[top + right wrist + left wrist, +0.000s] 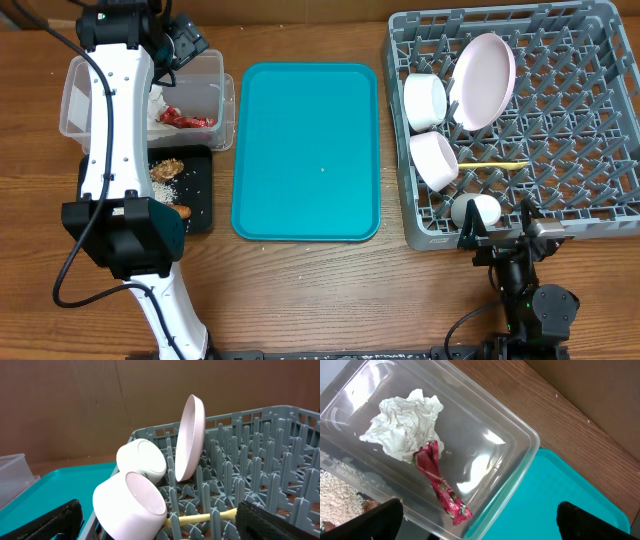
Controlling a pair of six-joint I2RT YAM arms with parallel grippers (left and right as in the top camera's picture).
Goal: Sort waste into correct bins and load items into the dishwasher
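The crumpled white napkin [405, 425] and the red wrapper [440, 482] lie inside the clear tub [520, 430]. My left gripper [480, 525] hovers open above the tub's corner, holding nothing. Overhead, the black tray [200, 190] holds a brown lump [167, 168], rice [165, 187] and a carrot stick [182, 211]. The grey dish rack [580, 100] carries the plate [484, 80], two bowls [426, 100] [434, 158], the cup [475, 211] and the yellow spoon [497, 165]. At the rack's near edge, my right gripper [160, 522] stands open and empty, facing the nearer bowl [130, 505].
A large teal tray [305, 150] lies between the bins and the rack, with nothing on it. My white left arm [115, 130] stretches over the bins and hides part of both. A brown wall stands behind the table.
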